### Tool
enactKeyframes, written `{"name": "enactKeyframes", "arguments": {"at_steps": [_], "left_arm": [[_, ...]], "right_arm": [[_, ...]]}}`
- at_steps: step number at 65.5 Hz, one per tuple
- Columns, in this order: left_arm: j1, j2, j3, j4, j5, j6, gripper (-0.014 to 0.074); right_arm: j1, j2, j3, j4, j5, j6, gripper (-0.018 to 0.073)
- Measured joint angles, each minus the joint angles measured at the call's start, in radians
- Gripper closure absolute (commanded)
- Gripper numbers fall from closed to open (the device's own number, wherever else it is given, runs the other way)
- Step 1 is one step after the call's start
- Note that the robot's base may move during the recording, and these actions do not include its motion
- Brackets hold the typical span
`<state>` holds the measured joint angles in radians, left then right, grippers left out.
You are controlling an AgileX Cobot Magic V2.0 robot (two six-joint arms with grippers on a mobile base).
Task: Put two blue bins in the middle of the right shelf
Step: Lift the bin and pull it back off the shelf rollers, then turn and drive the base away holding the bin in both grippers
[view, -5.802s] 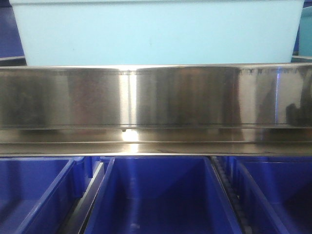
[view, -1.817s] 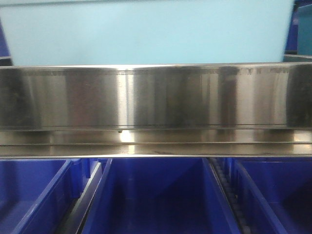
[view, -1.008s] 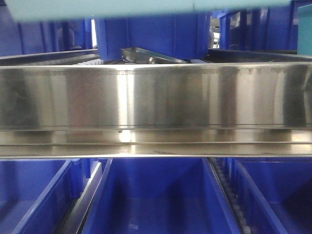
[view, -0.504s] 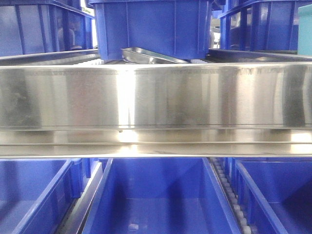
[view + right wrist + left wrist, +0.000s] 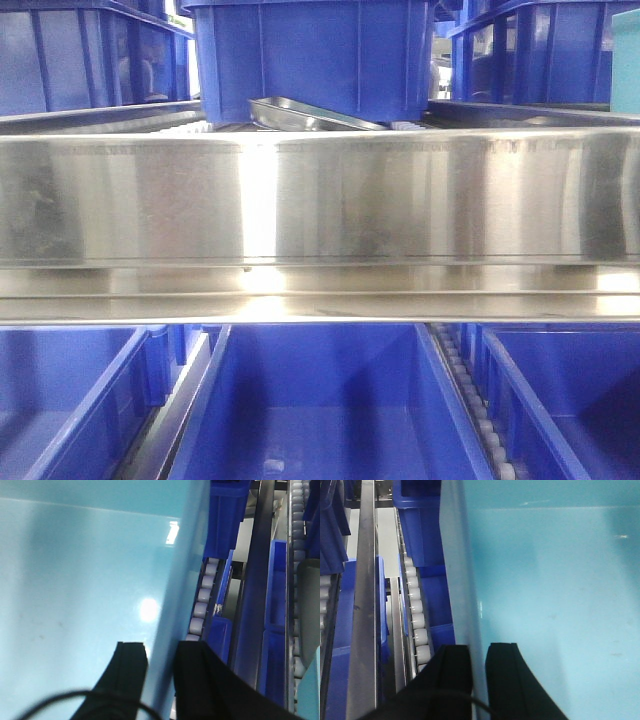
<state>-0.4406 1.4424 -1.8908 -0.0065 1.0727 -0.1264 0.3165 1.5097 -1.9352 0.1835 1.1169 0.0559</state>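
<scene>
Pale bin (image 5: pixel 627 60) cropped at right edge (1 sliver); tray (image 5: pixel 310 115) half-hidden.

A steel front rail (image 5: pixel 320 195) bars my way in. Dark blue bins (image 5: pixel 310 60) and a tilted steel tray (image 5: pixel 305 113) stand just behind it, with slim gaps between. Roller tracks (image 5: pixel 417 625) run close outside my left hand (image 5: pixel 477 650) and right hand (image 5: pixel 161 650), both clamped on the pale blue bin (image 5: pixel 545 605).

the front view is bright and fairly sharp: a vertical band of white glare crosses the broad shiny stainless-steel front rail (image 5: pixel 255 200), with a hot spot just beneath; the dark royal-blue plastic bins (image 5: pixel 320 410) below lie in shade. the wrist views are softer. the pale sky-blue plastic tub (image 5: pixel 555 605) is evenly lit in the left wrist view and bears a round glare spot in the right; the black left gripper (image 5: pixel 477 647) and right gripper (image 5: pixel 161 647) are blurred silhouettes.
</scene>
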Motion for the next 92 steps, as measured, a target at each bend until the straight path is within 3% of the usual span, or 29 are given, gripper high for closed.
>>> {"name": "enactKeyframes", "arguments": {"at_steps": [92], "left_arm": [[0.000,0.002,0.000,0.012,-0.002,0.000,0.0707]], "right_arm": [[0.000,0.002,0.000,0.002,0.002,0.005,0.0711]]}}
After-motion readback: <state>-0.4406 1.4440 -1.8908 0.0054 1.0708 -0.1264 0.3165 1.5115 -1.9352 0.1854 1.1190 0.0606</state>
